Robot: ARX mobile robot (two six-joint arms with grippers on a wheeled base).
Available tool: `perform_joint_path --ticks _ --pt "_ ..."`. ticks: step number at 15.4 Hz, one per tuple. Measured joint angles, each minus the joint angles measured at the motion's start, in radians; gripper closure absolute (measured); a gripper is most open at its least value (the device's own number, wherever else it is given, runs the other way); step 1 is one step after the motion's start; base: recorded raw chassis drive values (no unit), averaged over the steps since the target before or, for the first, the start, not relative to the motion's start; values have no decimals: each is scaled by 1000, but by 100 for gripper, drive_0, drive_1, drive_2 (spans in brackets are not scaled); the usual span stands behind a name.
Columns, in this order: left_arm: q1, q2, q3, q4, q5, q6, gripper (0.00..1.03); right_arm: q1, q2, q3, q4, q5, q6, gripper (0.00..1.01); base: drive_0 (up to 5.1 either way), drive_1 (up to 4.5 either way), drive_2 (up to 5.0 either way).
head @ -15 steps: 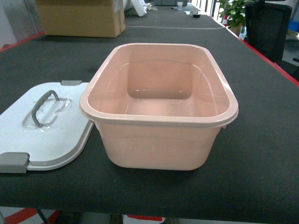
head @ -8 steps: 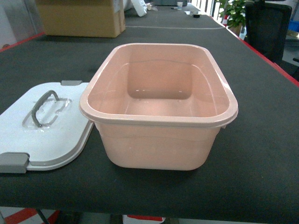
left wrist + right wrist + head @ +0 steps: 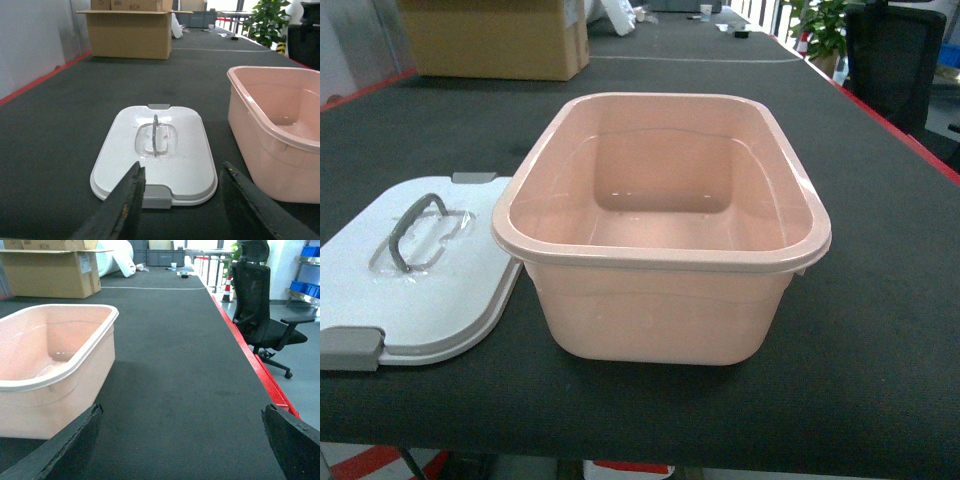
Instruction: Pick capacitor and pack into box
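box (image 3: 660,235) sits open in the middle of the dark worktop (image 3: 880,300), pale pink and, as far as the head view reaches into it, with nothing inside. its white lid (image 3: 415,275) lies flat just to the left of it, handle up, the near edge almost touching the tub's side. a brown cardboard carton (image 3: 495,38) stands well behind, and an office chair (image 3: 260,305) is off past the red edge on the right.

no capacitor shows in any of the three views, so the step in hand looks like the very start: the container is ready, the part is not yet found or picked. left pincer (image 3: 182,200) hangs low over the worktop with its fingers spread, aimed at the near latch of the lid and holding nothing. right pincer (image 3: 182,445) also stands wide apart, empty, beside the box's right wall, with only bare mat between its fingers.

next move, by my reading, calls for locating the capacitor first, since it may lie outside these frames or be too small to make out. one arm would then need to close on it gently and carry it over the rim, which is tall enough that the approach should come from above rather than from the side.
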Motion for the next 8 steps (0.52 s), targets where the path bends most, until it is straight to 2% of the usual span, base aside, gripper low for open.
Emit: perform_joint_path --ticks 1,2,4,5,8 --pt "0 0 0 0 1 0 49 0 0 0 0 0 0 3 0 0 0" --pt "0 0 0 0 0 0 33 0 0 0 0 0 0 3 0 0 0" --pt "0 0 0 0 0 0 10 0 0 0 0 0 0 3 0 0 0" --pt "0 0 0 0 0 0 4 0 0 0 0 0 0 3 0 0 0" --pt "0 0 0 0 0 0 5 0 0 0 0 0 0 3 0 0 0"
